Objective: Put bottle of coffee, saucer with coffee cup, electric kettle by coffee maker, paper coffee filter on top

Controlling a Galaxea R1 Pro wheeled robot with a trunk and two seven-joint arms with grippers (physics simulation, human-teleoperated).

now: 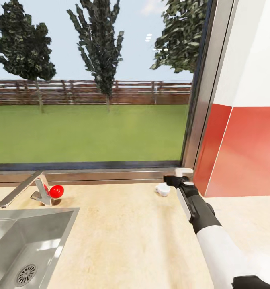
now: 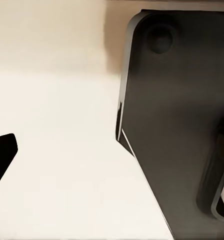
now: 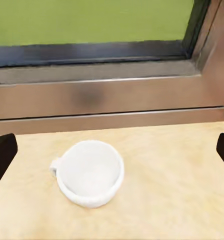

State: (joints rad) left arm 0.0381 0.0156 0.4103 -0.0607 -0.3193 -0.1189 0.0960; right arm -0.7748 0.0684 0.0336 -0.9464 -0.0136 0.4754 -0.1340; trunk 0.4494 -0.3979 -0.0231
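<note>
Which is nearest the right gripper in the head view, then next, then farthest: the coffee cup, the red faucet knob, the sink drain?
1. coffee cup, just left of the right gripper, on the kitchen countertop by the window sill.
2. red faucet knob, far left, beside the faucet.
3. sink drain, lower left, in the sink.

Left wrist view, close and blurred. A large dark-grey panel (image 2: 177,125) with a rounded upper corner takes up the right half of the frame; a round recessed dimple (image 2: 160,40) sits near its top. At lower right, a rounded slot (image 2: 221,185) with a pale strip inside. A pale cream surface (image 2: 62,150) covers the left and centre, shading tan toward the top. One black fingertip (image 2: 2,155) enters at the left edge.
</note>
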